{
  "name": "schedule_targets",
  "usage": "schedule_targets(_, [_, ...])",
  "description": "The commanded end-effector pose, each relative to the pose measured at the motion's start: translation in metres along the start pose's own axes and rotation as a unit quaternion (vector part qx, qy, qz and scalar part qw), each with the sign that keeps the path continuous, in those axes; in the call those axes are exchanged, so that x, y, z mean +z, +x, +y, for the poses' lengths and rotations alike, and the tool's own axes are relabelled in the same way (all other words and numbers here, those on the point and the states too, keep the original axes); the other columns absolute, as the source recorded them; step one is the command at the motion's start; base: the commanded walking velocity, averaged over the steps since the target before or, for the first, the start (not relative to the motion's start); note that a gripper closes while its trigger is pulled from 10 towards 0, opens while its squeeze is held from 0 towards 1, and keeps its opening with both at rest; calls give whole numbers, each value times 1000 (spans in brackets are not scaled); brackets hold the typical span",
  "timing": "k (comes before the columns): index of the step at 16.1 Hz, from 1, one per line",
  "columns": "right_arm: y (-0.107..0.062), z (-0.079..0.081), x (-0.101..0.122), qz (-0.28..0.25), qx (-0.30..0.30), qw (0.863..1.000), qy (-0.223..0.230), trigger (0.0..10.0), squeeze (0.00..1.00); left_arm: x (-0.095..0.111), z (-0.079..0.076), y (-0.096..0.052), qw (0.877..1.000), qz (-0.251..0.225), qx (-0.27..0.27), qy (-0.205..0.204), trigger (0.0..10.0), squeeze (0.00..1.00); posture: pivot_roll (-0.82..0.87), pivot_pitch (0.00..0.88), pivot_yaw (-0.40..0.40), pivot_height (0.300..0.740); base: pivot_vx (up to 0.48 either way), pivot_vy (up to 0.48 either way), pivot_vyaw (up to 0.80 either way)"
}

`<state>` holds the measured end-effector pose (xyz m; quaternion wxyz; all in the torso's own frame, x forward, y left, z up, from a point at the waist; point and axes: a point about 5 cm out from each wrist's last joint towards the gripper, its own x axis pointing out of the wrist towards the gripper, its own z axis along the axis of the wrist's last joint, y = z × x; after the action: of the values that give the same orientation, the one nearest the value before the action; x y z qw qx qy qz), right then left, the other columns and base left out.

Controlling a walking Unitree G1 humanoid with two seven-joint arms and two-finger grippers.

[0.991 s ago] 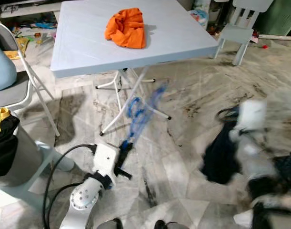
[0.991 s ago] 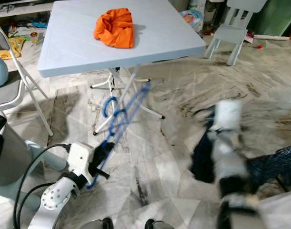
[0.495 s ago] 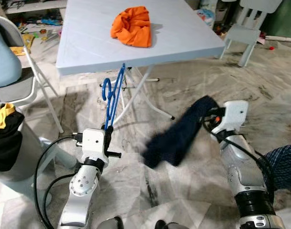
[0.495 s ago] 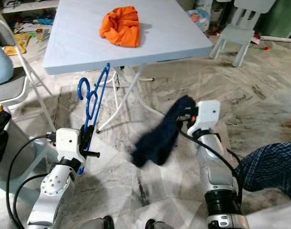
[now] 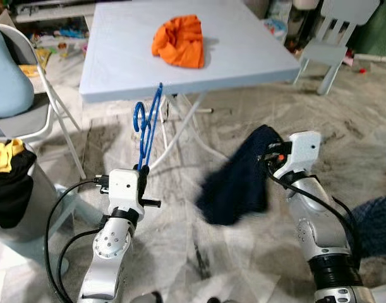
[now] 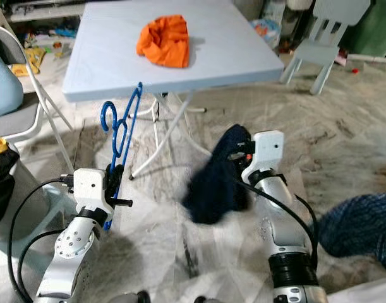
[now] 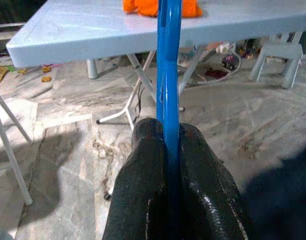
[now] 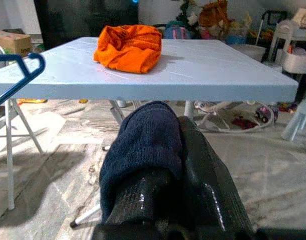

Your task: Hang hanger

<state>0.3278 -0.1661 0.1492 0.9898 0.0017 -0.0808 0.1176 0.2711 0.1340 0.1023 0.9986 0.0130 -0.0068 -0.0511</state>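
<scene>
A blue plastic hanger (image 5: 147,129) stands upright in front of the pale blue table's near edge (image 5: 180,85), hook to the left. My left gripper (image 5: 142,172) is shut on its lower part; in the left wrist view both black fingers (image 7: 147,165) pinch the blue bar (image 7: 169,65). My right gripper (image 5: 268,154) is shut on a dark navy garment (image 5: 237,183), which hangs down from it over the floor, right of the hanger. In the right wrist view the navy cloth (image 8: 142,145) is bunched between the fingers (image 8: 203,165). An orange cloth (image 5: 179,41) lies crumpled on the table.
The table's white folding legs (image 5: 180,123) stand just behind the hanger. A folding chair (image 5: 28,120) and a bin with black and yellow clothes (image 5: 9,183) are at the left. A small white chair (image 5: 331,47) stands far right. Blue fabric (image 5: 373,218) lies at lower right.
My left gripper raised the hanger from a low slant to upright. My right arm swung in from the lower right toward the middle, carrying the navy garment, which now hangs a little higher.
</scene>
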Motion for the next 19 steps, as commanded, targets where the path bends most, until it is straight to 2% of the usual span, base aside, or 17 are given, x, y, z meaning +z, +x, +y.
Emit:
schedule_targets(1, [2, 6, 12, -27, 21, 999, -15, 0, 0, 3, 0, 3, 1000, -3, 4, 2, 10000, 0, 20, 114, -30, 740, 349, 0, 0])
schedule_targets(4, [3, 14, 19, -43, 46, 997, -44, 0, 0, 3, 3, 4, 1000, 0, 9, 2, 10000, 0, 9, 113, -30, 740, 355, 0, 0])
schedule_targets(11, [4, 12, 24, -52, 45, 997, -46, 0, 0, 8, 0, 8, 1000, -8, 12, 1, 10000, 0, 2, 114, -32, 740, 382, 0, 0])
schedule_targets(15, [4, 13, 25, -54, 47, 996, -45, 0, 0, 12, 5, 10, 1000, -14, 24, 2, 10000, 0, 8, 118, -30, 740, 393, 0, 0])
schedule_targets(19, [7, 14, 25, -56, 36, 997, -29, 0, 0, 13, 6, 9, 1000, -11, 26, 3, 10000, 0, 13, 124, -26, 740, 344, 320, 0])
